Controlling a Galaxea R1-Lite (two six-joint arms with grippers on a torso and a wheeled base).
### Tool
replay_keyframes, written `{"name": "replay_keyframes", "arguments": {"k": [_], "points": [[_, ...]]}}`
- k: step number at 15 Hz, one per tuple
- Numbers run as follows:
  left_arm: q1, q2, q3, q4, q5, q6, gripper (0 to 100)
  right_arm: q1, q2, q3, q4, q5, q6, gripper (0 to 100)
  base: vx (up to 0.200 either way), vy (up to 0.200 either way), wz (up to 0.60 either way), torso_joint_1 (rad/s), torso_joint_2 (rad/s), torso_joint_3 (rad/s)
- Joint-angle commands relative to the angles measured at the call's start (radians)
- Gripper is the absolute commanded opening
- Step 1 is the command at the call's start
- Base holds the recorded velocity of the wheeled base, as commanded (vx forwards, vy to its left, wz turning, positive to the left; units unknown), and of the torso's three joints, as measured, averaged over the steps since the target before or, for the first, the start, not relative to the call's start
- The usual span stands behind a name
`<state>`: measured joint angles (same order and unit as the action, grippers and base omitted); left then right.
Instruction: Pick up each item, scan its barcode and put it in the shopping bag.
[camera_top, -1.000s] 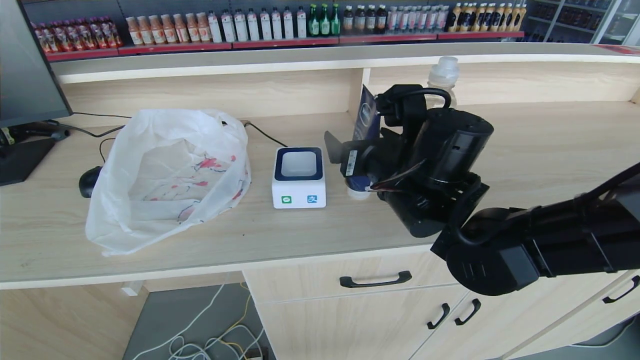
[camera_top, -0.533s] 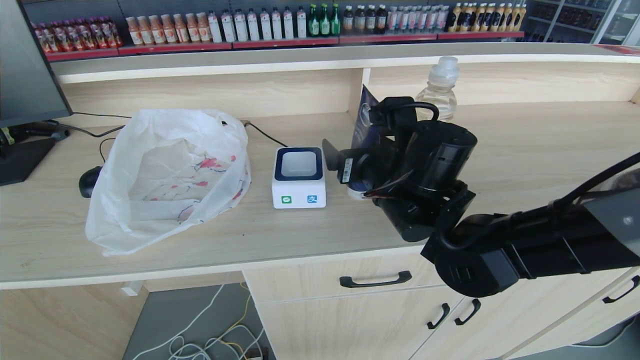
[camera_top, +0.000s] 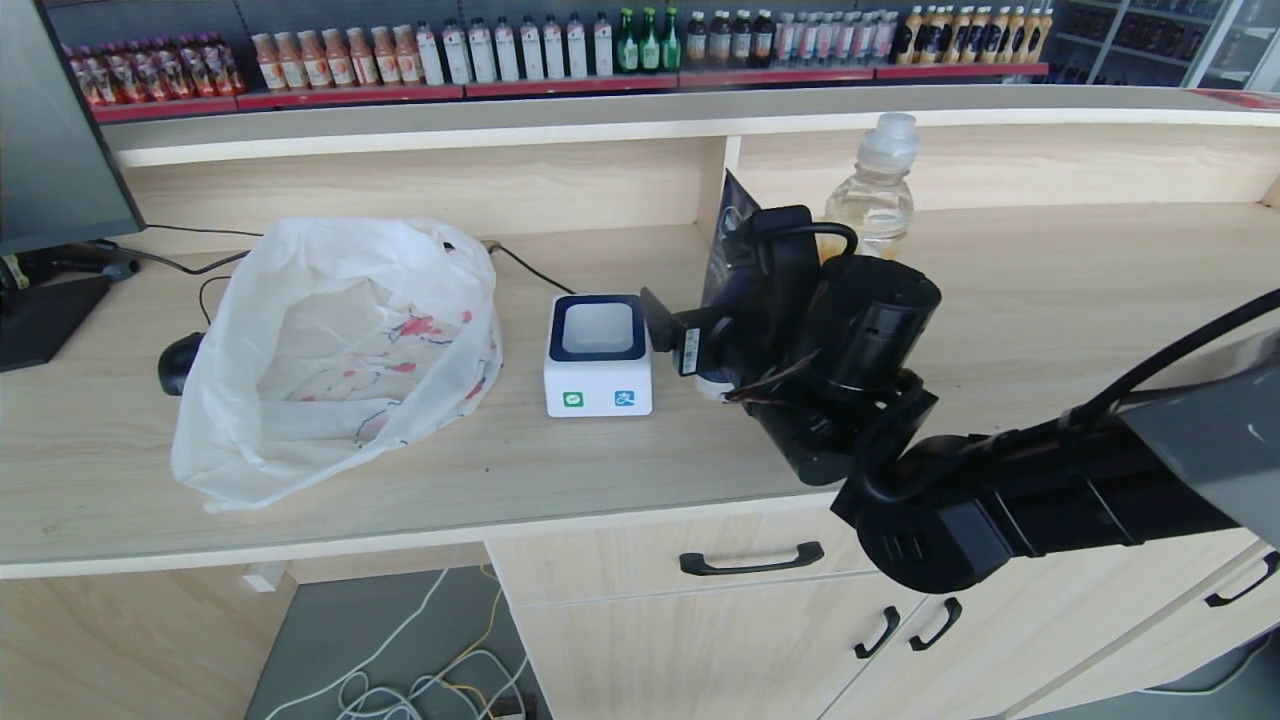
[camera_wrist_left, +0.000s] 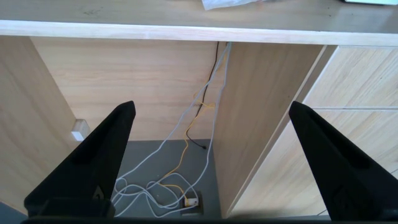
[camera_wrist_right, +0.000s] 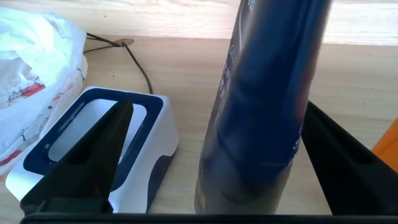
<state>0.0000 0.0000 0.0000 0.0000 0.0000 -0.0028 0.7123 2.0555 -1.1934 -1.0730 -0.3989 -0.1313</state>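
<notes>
The dark blue tube (camera_top: 728, 228) stood upright on the wooden counter (camera_top: 1050, 280), just beside the white scanner (camera_top: 598, 355). The right gripper (camera_wrist_right: 217, 107) sat around it, jaws spread wide, with a gap at one finger. A clear bottle (camera_top: 872, 195) stood behind the tube. The white plastic bag (camera_top: 340, 350) lay to the left of the scanner. The left gripper (camera_wrist_left: 211, 106) hung in front of the counter edge, jaws wide apart and holding nothing.
</notes>
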Motion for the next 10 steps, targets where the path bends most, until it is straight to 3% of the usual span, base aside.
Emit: {"name": "replay_keyframes", "arguments": {"k": [1, 10], "points": [[0.0, 0.0, 0.0, 0.0, 0.0, 0.0, 100, -0.005, 0.02, 0.0, -0.013, 0.003, -0.005, 100, 0.0, 0.0, 0.0, 0.0, 0.0, 0.0], [0.0, 0.0, 0.0, 0.0, 0.0, 0.0, 100, -0.008, 0.032, 0.0, -0.047, 0.005, -0.004, 100, 0.0, 0.0, 0.0, 0.0, 0.0, 0.0]]}}
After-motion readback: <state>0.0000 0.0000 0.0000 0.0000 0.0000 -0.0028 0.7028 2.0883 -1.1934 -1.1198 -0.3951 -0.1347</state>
